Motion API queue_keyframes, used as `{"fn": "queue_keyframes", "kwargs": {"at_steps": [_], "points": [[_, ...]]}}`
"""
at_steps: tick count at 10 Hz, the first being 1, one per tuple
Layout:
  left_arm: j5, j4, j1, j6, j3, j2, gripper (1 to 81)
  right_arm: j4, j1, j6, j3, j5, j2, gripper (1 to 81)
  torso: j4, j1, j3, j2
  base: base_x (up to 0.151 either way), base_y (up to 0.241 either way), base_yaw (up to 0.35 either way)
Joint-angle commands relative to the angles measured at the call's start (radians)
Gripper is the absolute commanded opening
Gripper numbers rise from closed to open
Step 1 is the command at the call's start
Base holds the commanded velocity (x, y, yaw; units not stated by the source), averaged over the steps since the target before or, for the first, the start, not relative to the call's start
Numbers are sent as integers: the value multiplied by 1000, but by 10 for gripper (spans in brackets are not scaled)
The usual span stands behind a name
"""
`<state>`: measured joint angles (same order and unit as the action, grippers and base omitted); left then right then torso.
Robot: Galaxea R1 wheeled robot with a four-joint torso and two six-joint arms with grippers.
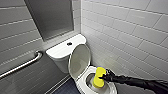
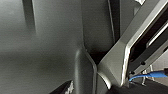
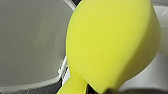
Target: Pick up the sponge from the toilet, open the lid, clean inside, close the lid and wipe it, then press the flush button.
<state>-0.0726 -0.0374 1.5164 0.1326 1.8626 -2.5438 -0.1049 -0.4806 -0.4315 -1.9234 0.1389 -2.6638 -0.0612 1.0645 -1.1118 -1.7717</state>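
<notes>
Bright yellow against white and grey.
The sponge (image 1: 98, 77) was plain bright yellow. The toilet (image 1: 62, 51) and its lid (image 1: 80, 61) were glossy white, and the flush button (image 1: 69, 44) was dark. The wall tiles (image 1: 130, 32) were pale grey-white in a brick pattern with darker grout lines. The grab bar (image 1: 22, 65) was silvery, the floor (image 1: 66, 88) dark blue-grey, the right arm (image 1: 135, 81) black, a cable (image 2: 150, 75) blue.

A grey angled frame (image 2: 113, 65) of the robot crosses a blurred grey surface (image 2: 42, 50). A blue cable (image 2: 150, 75) runs beside it.
</notes>
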Motion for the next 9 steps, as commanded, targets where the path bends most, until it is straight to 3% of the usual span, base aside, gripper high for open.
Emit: {"fn": "queue_keyframes", "kwargs": {"at_steps": [1,2,3,6,7,8,9], "points": [[85,-7,17,6,-26,16,811,-19,167,-3,-14,28,-7,10,0,0,-84,0,0,0,0],[85,-7,20,6,-28,14,811,-19,182,-3,-38,53,-23,10,0,2,-29,-4,0,0,0],[85,-6,25,6,-28,11,811,-19,197,-3,-70,80,-44,10,0,68,-52,-104,0,0,0],[85,-6,31,6,-25,0,811,-16,245,-3,-106,113,-86,10,0,101,-68,-157,0,0,0],[85,-7,31,6,-26,0,811,-16,248,-3,-110,114,-93,10,0,59,-69,-93,0,0,0],[85,-7,31,6,-28,-1,811,-15,248,-1,-120,114,-101,10,0,79,-69,-126,0,0,0],[86,-7,31,6,-28,-3,811,-13,250,-1,-124,113,-104,10,0,90,-135,-144,0,0,0]]}}
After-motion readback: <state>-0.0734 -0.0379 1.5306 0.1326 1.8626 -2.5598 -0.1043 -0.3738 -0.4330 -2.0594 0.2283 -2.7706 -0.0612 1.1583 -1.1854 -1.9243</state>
